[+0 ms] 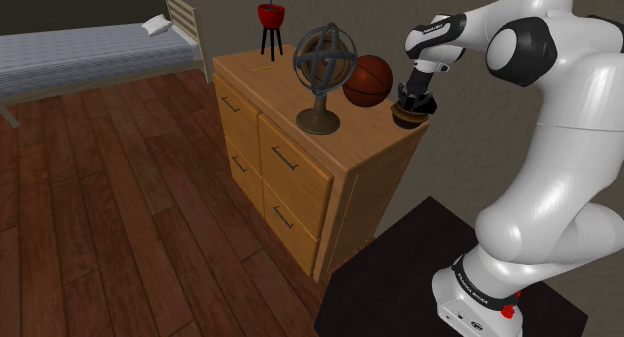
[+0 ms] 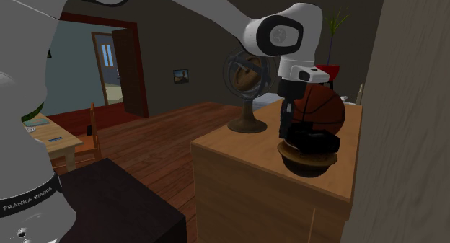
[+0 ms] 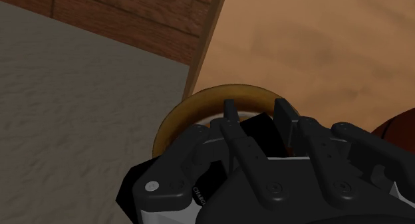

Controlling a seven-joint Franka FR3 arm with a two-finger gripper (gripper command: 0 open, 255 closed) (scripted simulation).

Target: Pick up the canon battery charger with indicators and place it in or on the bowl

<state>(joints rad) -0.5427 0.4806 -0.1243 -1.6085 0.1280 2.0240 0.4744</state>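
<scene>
A black battery charger [image 3: 261, 133] sits in a small brown bowl [image 3: 199, 103] at the near corner of the wooden dresser [image 1: 345, 150]. My gripper [image 3: 258, 113] reaches down onto it, and both black fingers press against the charger's sides. In the second exterior view the charger [image 2: 317, 143] lies across the top of the bowl [image 2: 309, 164], with the gripper [image 2: 303, 133] right above it. The shoulder view has the gripper [image 1: 413, 101] over the bowl [image 1: 407, 118], beside the wall.
An orange basketball [image 1: 367, 80] rests just behind the bowl, almost touching the hand. A dark armillary globe [image 1: 323, 70] stands mid-dresser, and a red pot on a black stand [image 1: 270, 20] sits at the far end. The dresser edge and the wall are close. A bed [image 1: 80, 55] stands far left.
</scene>
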